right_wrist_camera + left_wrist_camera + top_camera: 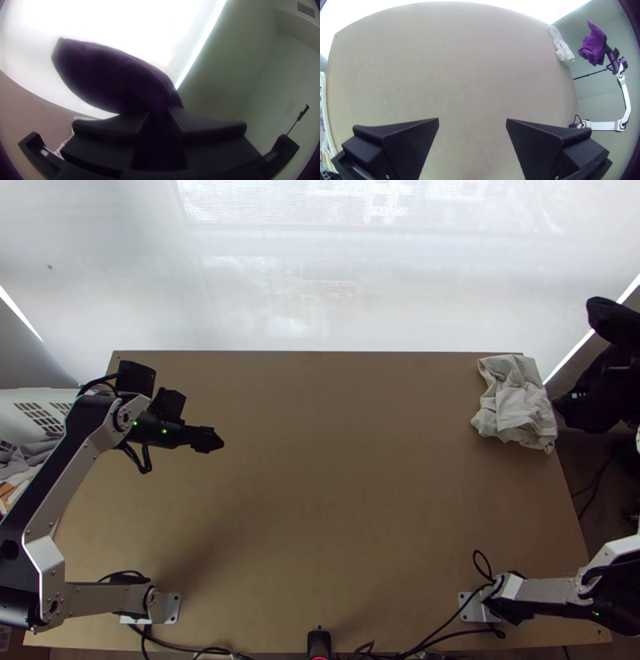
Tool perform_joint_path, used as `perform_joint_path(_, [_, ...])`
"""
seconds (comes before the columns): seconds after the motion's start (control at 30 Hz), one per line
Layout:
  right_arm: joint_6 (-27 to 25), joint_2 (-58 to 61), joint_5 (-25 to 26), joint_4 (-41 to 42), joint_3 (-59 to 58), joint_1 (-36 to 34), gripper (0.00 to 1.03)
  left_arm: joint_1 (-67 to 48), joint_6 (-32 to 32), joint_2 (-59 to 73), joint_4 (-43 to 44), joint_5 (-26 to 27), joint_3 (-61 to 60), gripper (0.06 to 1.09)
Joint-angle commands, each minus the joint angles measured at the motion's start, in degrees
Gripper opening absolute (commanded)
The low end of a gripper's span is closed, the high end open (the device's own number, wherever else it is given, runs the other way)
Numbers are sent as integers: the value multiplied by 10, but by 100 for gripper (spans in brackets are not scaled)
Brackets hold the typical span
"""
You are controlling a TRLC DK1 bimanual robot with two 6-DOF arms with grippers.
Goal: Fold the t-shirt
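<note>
A dark cloth (614, 322), bunched and hanging, is beyond the table's right edge; its colour is purple in the left wrist view. My right gripper (621, 370) holds it out there. In the right wrist view my right gripper (159, 112) is shut on a bunched part of the dark cloth (110, 76), which sticks out past the fingertips. My left gripper (210, 440) is over the table's left part, away from the cloth. Its two fingers stand wide apart in the left wrist view, where the left gripper (472, 120) has bare table between them.
A crumpled whitish cloth (518, 404) lies at the back right corner of the table (336, 484). At the left, beside the table, stands a white basket (32, 412) with grey cloth near it. Black cables run along the near edge, around a small black device (319, 642).
</note>
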Motion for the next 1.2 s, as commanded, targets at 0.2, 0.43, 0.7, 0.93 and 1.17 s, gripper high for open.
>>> perform_joint_path(0.2, [-10,-81,-6,1,-157,-18,3,-13,-13,4,20,2,-12,104])
perform_joint_path(0.43, [-14,-21,-1,65,-195,3,3,-9,-11,5,26,2,-21,104])
perform_joint_path(0.7, [2,145,57,80,-75,81,3,1,-8,8,27,1,-22,104])
perform_joint_path(0.93, [14,222,93,79,-11,149,3,24,-5,-1,20,1,-25,104])
perform_joint_path(1.17, [16,284,115,79,-2,182,3,25,-9,-16,20,2,-42,104])
